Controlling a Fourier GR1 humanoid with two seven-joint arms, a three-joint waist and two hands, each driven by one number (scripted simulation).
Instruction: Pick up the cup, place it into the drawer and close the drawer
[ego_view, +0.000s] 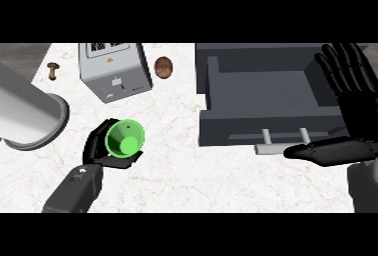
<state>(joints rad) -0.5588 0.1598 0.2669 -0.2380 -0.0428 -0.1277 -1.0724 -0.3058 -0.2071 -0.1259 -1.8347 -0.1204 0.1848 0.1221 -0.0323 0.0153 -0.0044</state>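
A green cup (124, 138) is held tilted with its open mouth toward me above the marble counter. My left hand (100, 146) curls round it from the left and below. To the right stands the dark grey drawer (221, 105), pulled open, with a pale handle (284, 141) at its front. Beside the drawer's right side my right hand (347, 120) is open, fingers straight and pointing away, thumb stretched left just under the handle. It holds nothing.
A grey box with a warning label (114, 70) stands at the back. A brown oval object (163, 67) lies beside it. A large metal cylinder (29, 112) stands at the left, with a small mushroom (53, 70) behind it.
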